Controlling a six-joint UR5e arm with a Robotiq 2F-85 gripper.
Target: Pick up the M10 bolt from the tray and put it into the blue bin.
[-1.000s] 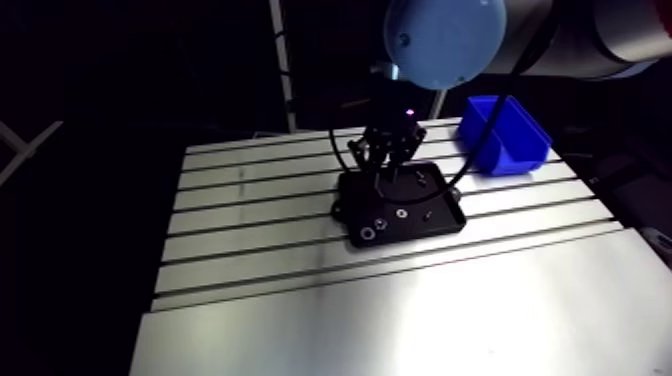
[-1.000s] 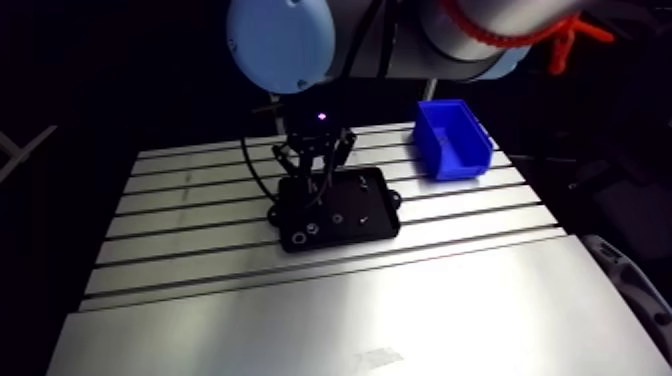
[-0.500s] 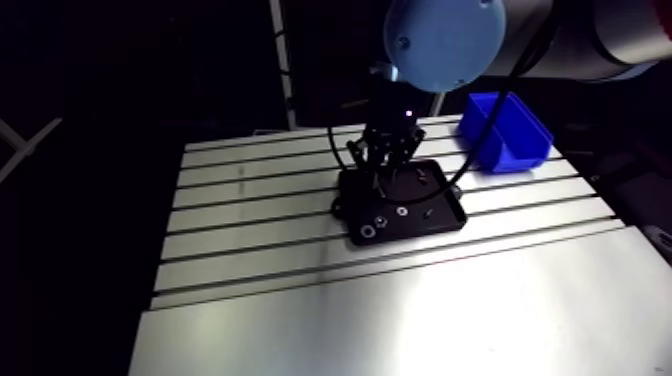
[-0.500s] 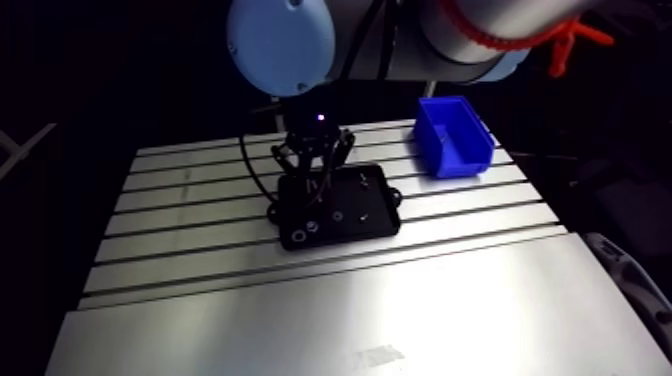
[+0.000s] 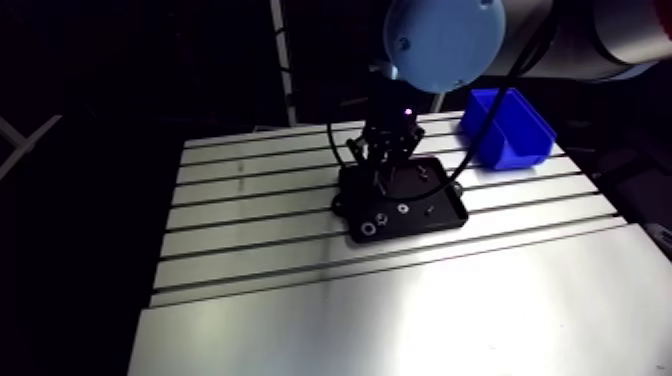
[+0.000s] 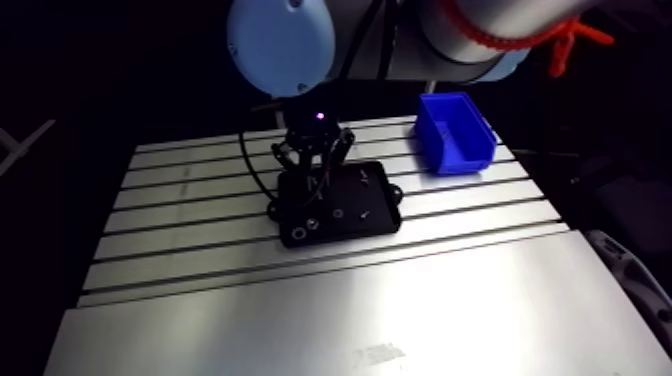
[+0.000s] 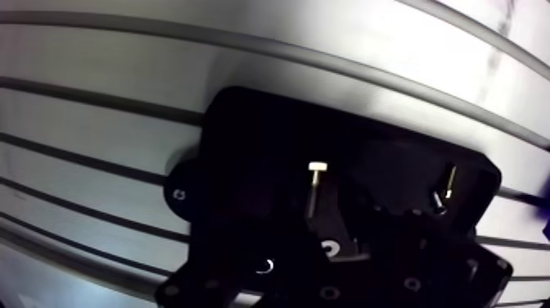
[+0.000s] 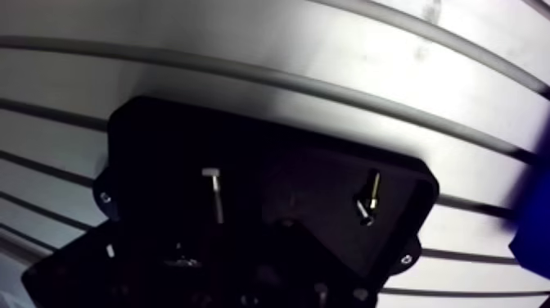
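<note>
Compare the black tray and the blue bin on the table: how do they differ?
The tray is black; the bin is bright blue. The tray is low and flat with a shallow rim; the bin has tall walls and an open top. The tray lies mid-table and holds small metal parts; the bin stands at the far corner. Both rest on the slotted table, apart from each other.

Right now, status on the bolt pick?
Gripper low over tray, open or shut unclear. Long bolt just ahead of it, lifted or not unclear; smaller bolt beside. Bin apart on table, nothing seen between.
</note>
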